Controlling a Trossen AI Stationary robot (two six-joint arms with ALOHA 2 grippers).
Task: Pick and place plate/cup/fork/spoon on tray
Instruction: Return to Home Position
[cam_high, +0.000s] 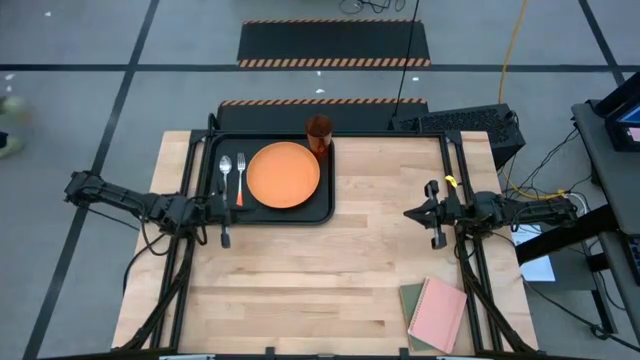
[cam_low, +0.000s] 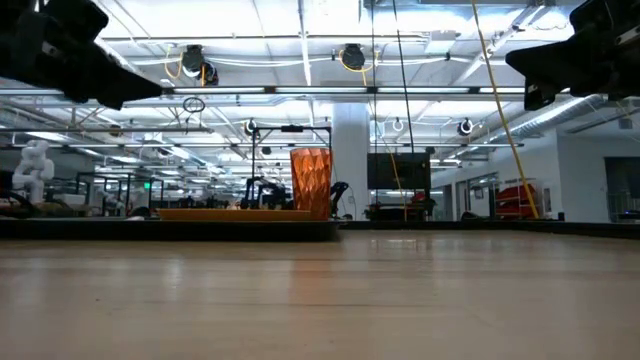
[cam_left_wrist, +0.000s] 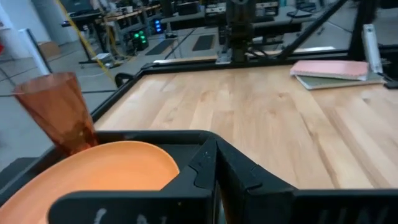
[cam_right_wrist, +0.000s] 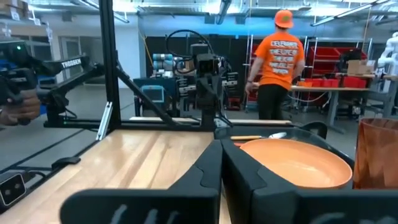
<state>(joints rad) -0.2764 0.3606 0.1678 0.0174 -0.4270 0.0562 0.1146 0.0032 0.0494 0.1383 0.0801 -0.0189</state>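
Observation:
The black tray (cam_high: 212, 160) lies at the table's far left. On it the orange plate (cam_high: 283, 175) lies flat, the orange-red cup (cam_high: 318, 133) stands upright at the far right corner, and the spoon (cam_high: 226, 168) and the fork (cam_high: 241, 172) lie side by side left of the plate. My left gripper (cam_high: 232, 208) is shut and empty above the tray's near left corner; its wrist view shows the plate (cam_left_wrist: 106, 171) and the cup (cam_left_wrist: 59, 112) ahead. My right gripper (cam_high: 410, 212) is shut and empty above the bare table, right of the tray.
A pink notebook (cam_high: 437, 313) lies on a green one at the table's near right corner. A black box (cam_high: 460, 125) sits at the far right edge. A person in an orange shirt (cam_right_wrist: 280, 59) stands in the room beyond. Bare wood lies between tray and notebook.

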